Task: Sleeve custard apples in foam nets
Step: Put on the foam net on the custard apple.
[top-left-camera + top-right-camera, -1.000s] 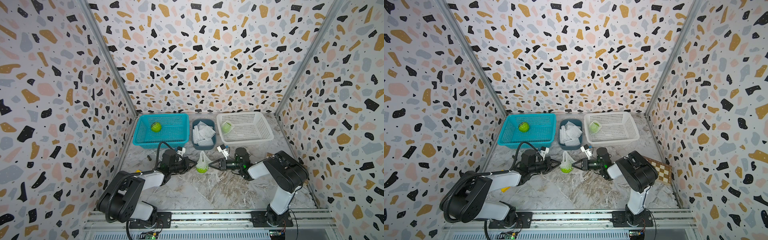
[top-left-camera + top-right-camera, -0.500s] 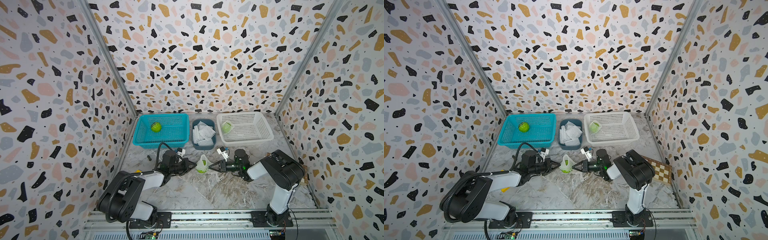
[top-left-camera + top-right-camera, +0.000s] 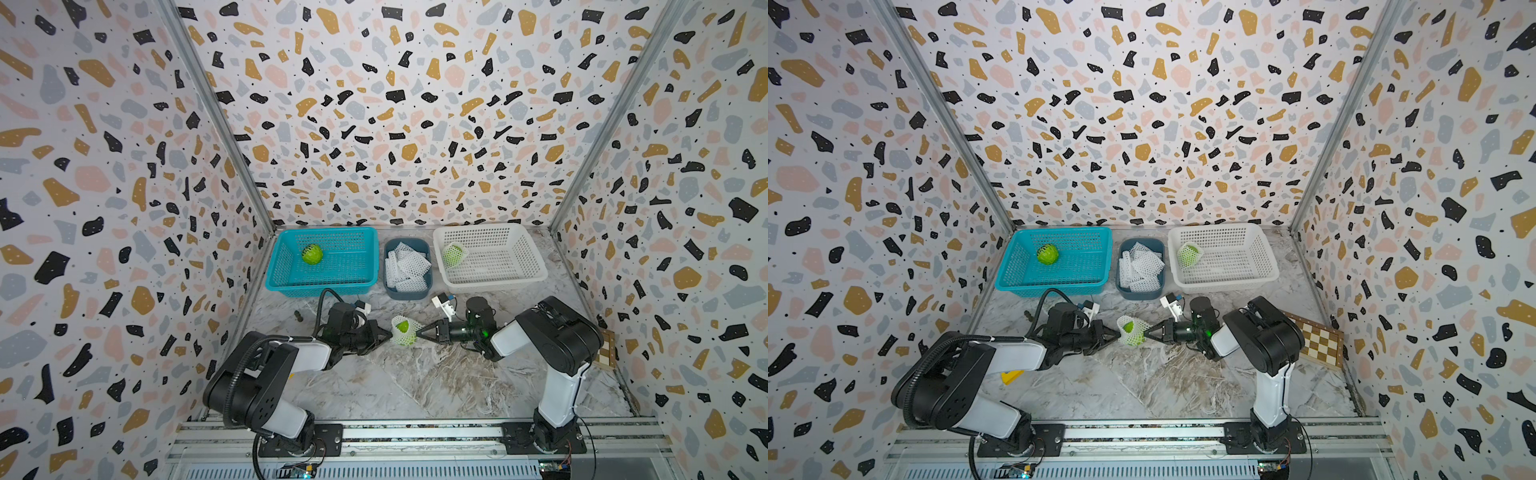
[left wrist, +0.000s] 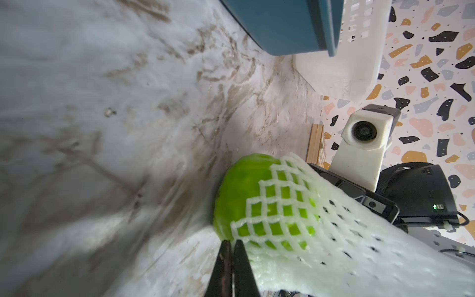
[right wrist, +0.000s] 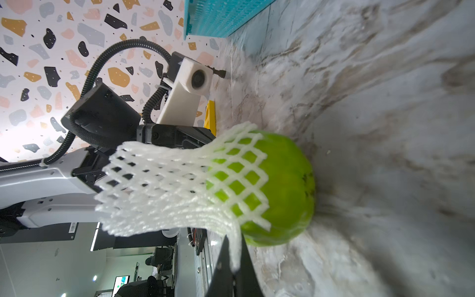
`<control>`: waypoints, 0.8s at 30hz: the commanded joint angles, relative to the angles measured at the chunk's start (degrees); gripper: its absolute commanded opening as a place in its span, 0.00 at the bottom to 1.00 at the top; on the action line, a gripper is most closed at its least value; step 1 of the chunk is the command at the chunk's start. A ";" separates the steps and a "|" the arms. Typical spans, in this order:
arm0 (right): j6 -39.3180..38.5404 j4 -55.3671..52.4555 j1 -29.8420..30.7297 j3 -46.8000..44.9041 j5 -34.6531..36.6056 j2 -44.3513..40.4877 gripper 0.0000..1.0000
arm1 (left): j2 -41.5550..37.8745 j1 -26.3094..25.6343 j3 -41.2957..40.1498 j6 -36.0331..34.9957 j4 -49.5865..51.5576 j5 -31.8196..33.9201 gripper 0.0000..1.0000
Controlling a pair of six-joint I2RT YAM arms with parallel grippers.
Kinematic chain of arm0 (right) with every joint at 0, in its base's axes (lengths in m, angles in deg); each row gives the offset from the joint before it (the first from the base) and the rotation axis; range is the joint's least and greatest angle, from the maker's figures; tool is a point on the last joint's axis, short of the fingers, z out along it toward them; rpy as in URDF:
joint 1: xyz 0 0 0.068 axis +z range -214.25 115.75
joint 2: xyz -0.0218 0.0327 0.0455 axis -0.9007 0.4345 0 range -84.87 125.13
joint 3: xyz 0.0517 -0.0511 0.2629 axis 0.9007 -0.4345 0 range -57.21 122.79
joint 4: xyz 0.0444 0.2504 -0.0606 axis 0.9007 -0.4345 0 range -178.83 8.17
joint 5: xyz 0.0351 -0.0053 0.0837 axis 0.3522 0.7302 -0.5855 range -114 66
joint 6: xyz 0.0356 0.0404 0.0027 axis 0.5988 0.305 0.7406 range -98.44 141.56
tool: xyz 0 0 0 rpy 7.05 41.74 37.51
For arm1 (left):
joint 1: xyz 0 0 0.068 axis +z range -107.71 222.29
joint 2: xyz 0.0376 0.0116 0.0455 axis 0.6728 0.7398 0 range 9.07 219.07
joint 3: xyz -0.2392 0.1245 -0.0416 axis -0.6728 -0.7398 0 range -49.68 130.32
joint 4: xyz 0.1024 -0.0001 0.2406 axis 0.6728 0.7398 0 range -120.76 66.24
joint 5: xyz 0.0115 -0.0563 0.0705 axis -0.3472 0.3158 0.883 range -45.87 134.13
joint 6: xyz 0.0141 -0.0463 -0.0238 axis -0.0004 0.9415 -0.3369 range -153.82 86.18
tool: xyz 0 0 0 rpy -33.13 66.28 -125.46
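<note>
Both jaws clamp the foam net [image 3: 405,338] half over a custard apple [image 3: 402,326], bin [image 3: 406,292] behind.

Three custard apples [image 3: 312,254], two baskets [image 3: 320,286], one bin [image 3: 407,293], several foam nets [image 3: 405,266].

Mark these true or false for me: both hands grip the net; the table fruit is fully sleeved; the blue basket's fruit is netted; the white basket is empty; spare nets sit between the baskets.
1. The left hand and right hand are each shut on the foam net. True.
2. The table fruit is fully sleeved. False: the net covers only part, and the rest shows bare green.
3. The fruit in the blue basket is netted. False: that custard apple is bare.
4. The white basket is empty. False: one netted fruit lies in it.
5. The spare nets sit in the dark bin between the baskets. True.
</note>
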 commanded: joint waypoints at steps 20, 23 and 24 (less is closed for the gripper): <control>-4.58 -13.69 -1.17 3.59 4.89 1.79 0.00 | 4.43 0.25 4.83 -2.41 2.18 -0.21 0.00; -5.16 -15.25 -1.10 4.41 5.77 1.79 0.00 | 5.34 0.29 5.37 -2.30 2.02 -0.15 0.00; -5.06 -15.33 -1.09 4.71 5.75 1.91 0.00 | 5.63 0.28 5.53 -2.32 1.71 -0.06 0.00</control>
